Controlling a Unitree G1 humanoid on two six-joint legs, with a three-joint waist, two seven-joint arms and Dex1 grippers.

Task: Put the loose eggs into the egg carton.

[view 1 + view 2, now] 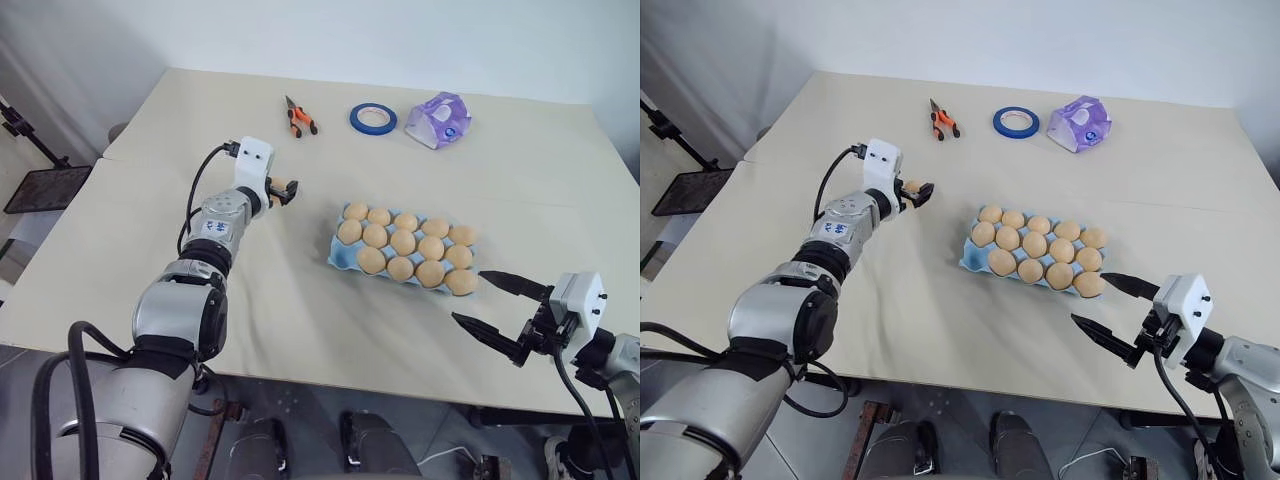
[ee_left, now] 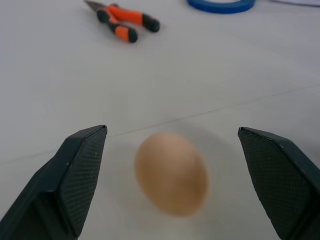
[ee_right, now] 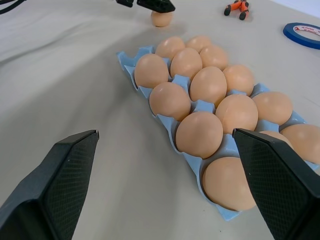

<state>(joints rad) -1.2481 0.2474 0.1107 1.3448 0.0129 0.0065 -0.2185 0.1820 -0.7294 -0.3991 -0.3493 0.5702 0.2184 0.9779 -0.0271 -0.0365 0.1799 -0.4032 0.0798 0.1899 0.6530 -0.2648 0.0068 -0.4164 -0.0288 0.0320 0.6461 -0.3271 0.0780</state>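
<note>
A broad beige worktop (image 1: 150, 250) carries everything. Near its middle lies the light blue moulded egg carton (image 1: 341, 254), no lid, its cups holding pale tan-orange eggs (image 1: 403, 242) in three rows; one corner cup at the end facing the left arm looks empty. The left gripper (image 2: 172, 145) reaches over the worktop well to the left of the carton, its two black fingers (image 2: 75, 170) spread wide on either side of a single loose egg (image 2: 171, 172), which rests on the worktop between them without touching either finger. The right gripper (image 1: 488, 305) hangs low beside the near right corner of the carton, its black fingers (image 3: 55, 185) also spread wide and holding nothing. Along the far side of the worktop sit a purple-and-white plastic packet (image 1: 438, 119), then a blue tape ring (image 1: 373, 118), then small orange-handled pliers (image 1: 299, 118), each apart from the others.
</note>
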